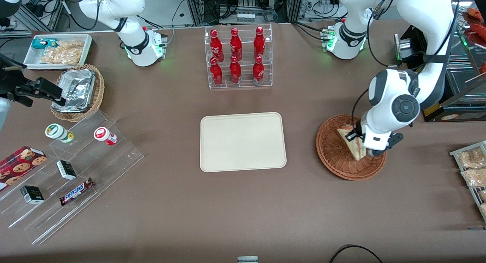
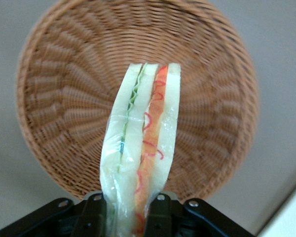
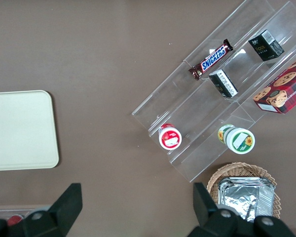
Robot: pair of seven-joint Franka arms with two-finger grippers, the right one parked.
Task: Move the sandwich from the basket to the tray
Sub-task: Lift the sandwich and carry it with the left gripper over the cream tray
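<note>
Over the basket, toward the working arm's end of the table: my gripper, jaws closed on the sandwich.

Sandwich: triangular wedge, pale bread, wrapped in clear film. The wrist view showed its cut edge with a green layer along one slice and a red-orange layer along the next. One end sat pinched between my fingers; the rest stood out from them over the basket's woven floor. Whether its tip touched the weave, I could not tell.

Basket: round, shallow, reddish-brown wicker, on the brown table. Nothing else lay in it.

Tray: cream-beige, rectangular, rounded corners, low rim. It lay flat at the table's middle, well apart from the basket, toward the parked arm's end. Its surface was bare.

Bottle rack: clear acrylic, six red bottles in two rows, farther from the front camera than the tray.

Toward the parked arm's end:
- clear stepped stand with two small jars, two dark boxes and a Snickers bar;
- cookie box beside the stand;
- tan basket holding crumpled foil trays;
- white bin of snack packets, farther from the camera than the tan basket.
</note>
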